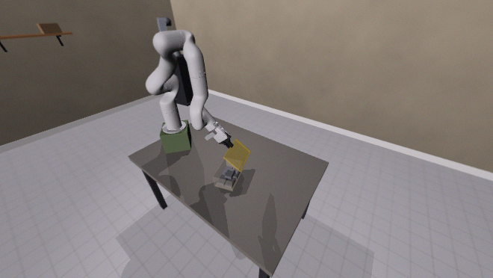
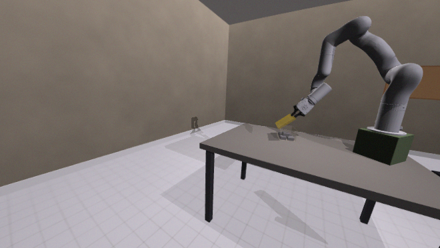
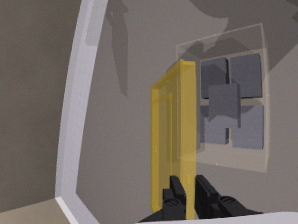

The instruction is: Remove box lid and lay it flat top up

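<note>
Hand [image 1: 228, 143] is clenched on one edge of the yellow lid [image 1: 237, 155], w/ its dark fingers on both faces of it. Lid hangs tilted in the air, above the box [image 1: 227, 178] and apart from it. In the exterior view its free end points down toward the counter [image 1: 276, 194] but does not touch. Box is clear-walled, sits open near the counter's middle, w/ grey blocks [image 3: 229, 99] inside. Arm stands on a green base [image 1: 172, 143] at the middle of one of the counter's short edges.
</note>
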